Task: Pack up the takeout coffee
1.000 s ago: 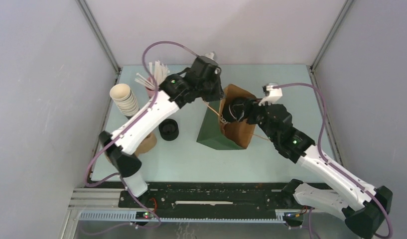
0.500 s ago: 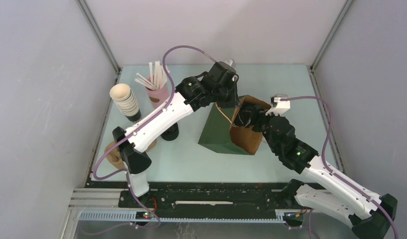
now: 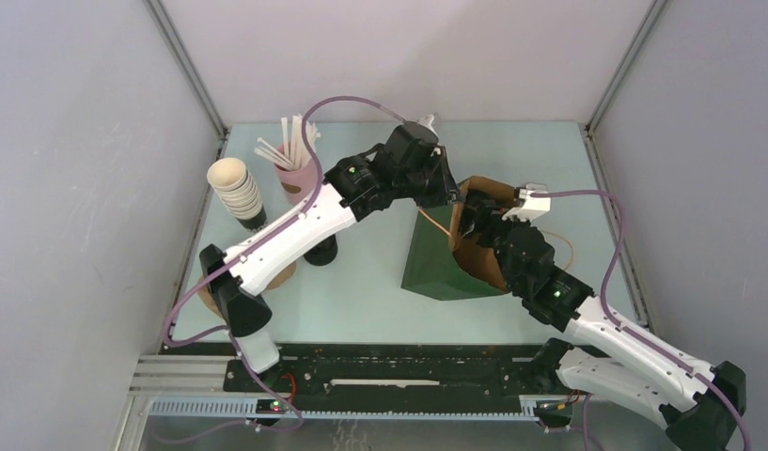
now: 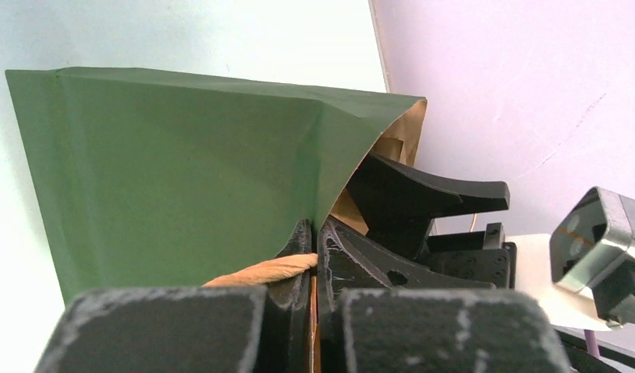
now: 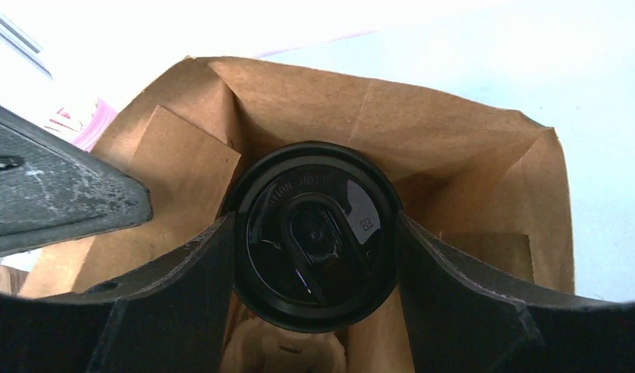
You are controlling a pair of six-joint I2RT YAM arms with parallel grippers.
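The right claw [image 5: 315, 268] is clenched on the takeout coffee [image 5: 314, 229]: a finger [image 5: 193, 272] is pressed against each side of the round black lid, which is seen from straight above. Claw and cup are ringed by the brown inner walls of the paper bag [image 5: 462, 155], so the coffee is held inside the bag's open mouth. Whether its base rests on the bottom cannot be told.

Across the mouth from this claw, the left claw [image 4: 314, 241] is pinched tight on the bag's rim, and a twisted paper handle [image 4: 259, 270] is seen against its fingers.

Farther out, beyond the left claw and beside its arm, a pink holder of white sticks [image 3: 297, 167], a stack of lidless cups [image 3: 235, 190] and a stack of black lids [image 3: 320, 252] are set on the table [image 3: 361, 296].
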